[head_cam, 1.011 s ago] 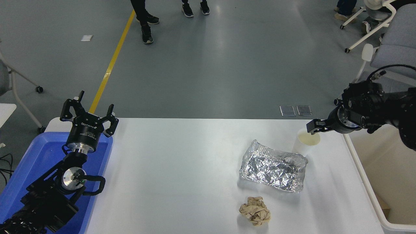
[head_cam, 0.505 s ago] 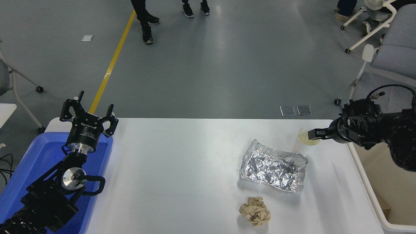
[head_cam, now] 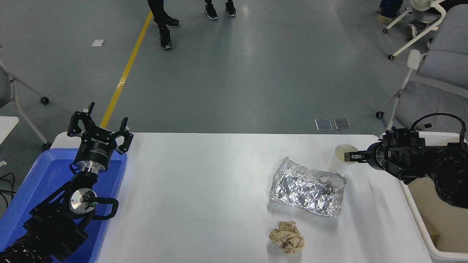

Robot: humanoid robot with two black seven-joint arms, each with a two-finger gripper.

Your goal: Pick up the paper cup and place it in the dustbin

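The paper cup stands upright on the white table at the far right, just behind the foil tray. My right gripper comes in from the right edge, pointing steeply down, and its tip lies over the cup's right rim. I cannot tell whether it is closed on the cup. The dustbin, white with a thick rim, stands against the table's right edge, and my right arm hides part of it. My left gripper is open and parked above the blue bin at the lower left.
A crinkled silver foil tray lies in front of the cup. A crumpled brown paper ball lies near the front edge. A blue bin stands at the left. Chairs and people's feet are on the floor beyond.
My right arm has come down, bringing the gripper from above the cup to its rim. The cup has stayed in place. The left arm has not moved.
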